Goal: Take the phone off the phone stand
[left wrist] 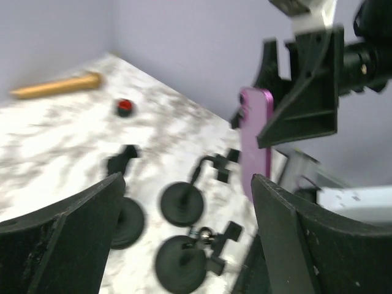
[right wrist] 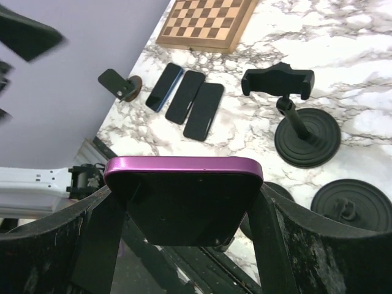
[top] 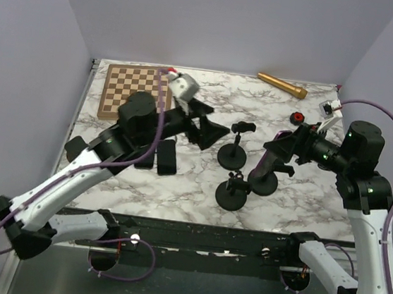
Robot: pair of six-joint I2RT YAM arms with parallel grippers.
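Note:
My right gripper [top: 279, 151] [right wrist: 184, 197] is shut on a purple-edged phone [right wrist: 184, 168], its fingers on the two side edges. The phone also shows in the left wrist view [left wrist: 256, 144], held upright above the black phone stands. One stand [top: 264, 179] lies right under it; I cannot tell whether the phone still touches its clamp. Two more stands [top: 232, 155] [top: 234, 194] are empty. My left gripper [top: 209, 127] [left wrist: 187, 180] is open and empty, hovering left of the stands.
Three dark phones [right wrist: 184, 98] lie flat on the marble table [top: 297, 194] to the left, also seen from above [top: 163, 156]. A chessboard [top: 133, 90] sits at the back left. A gold cylinder [top: 282, 84] and a small red object [top: 297, 117] lie at the back right.

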